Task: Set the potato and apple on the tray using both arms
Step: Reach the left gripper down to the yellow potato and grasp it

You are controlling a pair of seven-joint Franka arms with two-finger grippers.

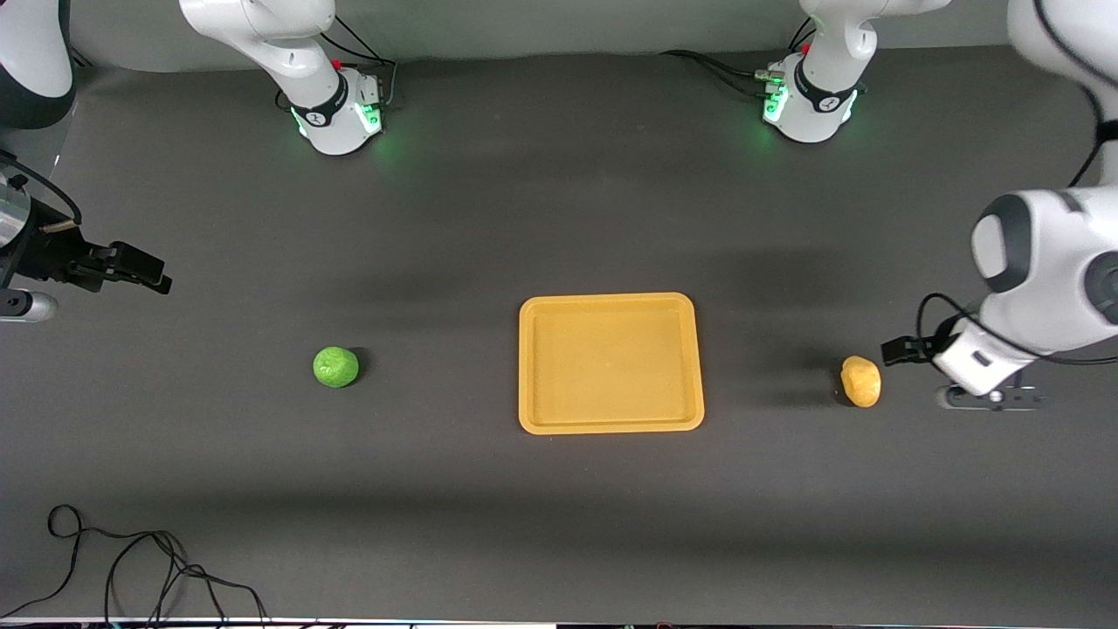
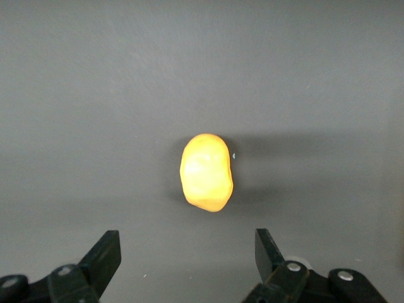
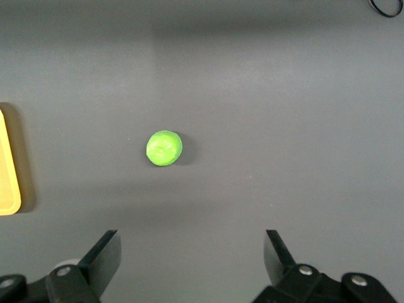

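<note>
The yellow-orange tray [image 1: 611, 303] lies flat and empty mid-table. The green apple [image 1: 335, 367] rests on the mat toward the right arm's end. It shows in the right wrist view [image 3: 165, 148], with the tray's corner [image 3: 7, 189] at that view's edge. The potato [image 1: 860, 381] rests on the mat toward the left arm's end, beside the tray. My left gripper [image 1: 991, 397] hangs in the air near the potato, open and empty [image 2: 187, 235], the potato [image 2: 206, 172] ahead of its fingers. My right gripper [image 1: 122, 281] hangs at the table's edge, open and empty [image 3: 192, 233].
A black cable [image 1: 131, 559] loops on the mat near the front camera at the right arm's end; it also shows in the right wrist view [image 3: 386, 6]. The two green-lit arm bases [image 1: 336, 114] [image 1: 808, 105] stand along the table's edge farthest from the camera.
</note>
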